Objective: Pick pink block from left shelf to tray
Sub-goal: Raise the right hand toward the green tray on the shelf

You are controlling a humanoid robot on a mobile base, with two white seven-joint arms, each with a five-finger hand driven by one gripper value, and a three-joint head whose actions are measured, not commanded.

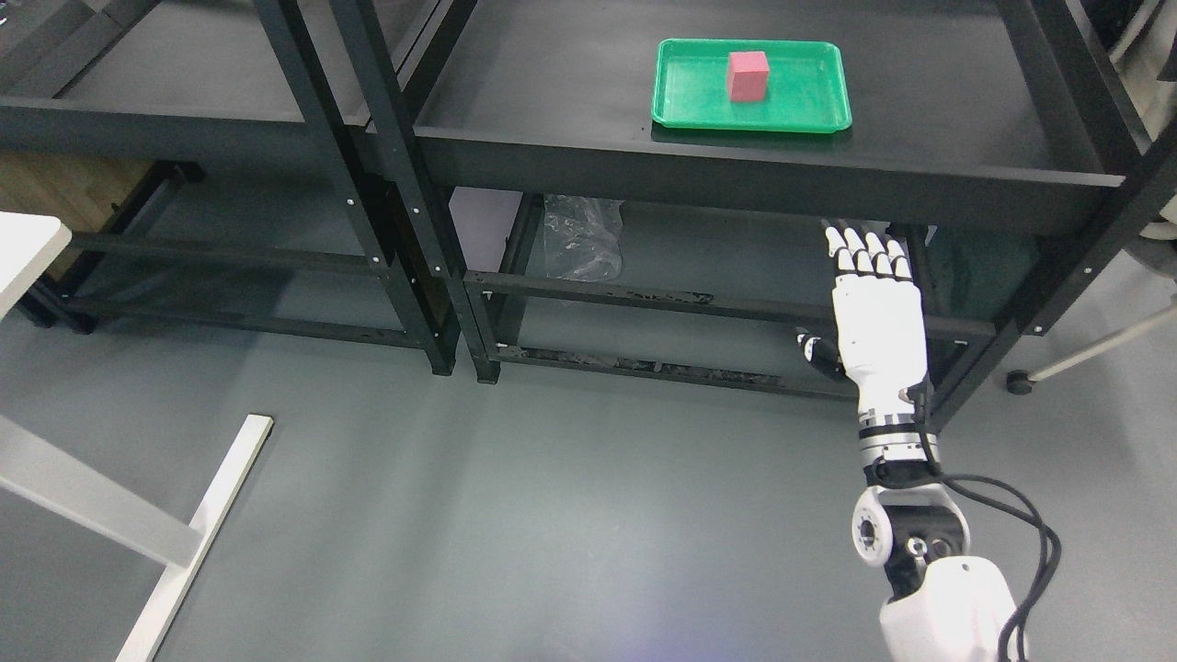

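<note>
White moulded plastic covers the robot's right hand (872,303), which reaches in from the lower right of the head view with its jointed fingers (862,246) stretched out straight and side by side, holding nothing; the black-tipped thumb juts out to its left. Beyond the fingertips and above them runs the front lip of a dark matte metal shelf (552,110). On that surface, up and a little left of the hand and well apart from it, lies a glossy green rectangular plastic tray (800,101) with a raised rim and rounded corners. Sitting inside the tray, near its middle, is the small pink cube-shaped block (748,75), its faces flat and smooth. Left of the hand, on the lower level, a crumpled clear plastic bag (582,237) lies wrinkled.
</note>
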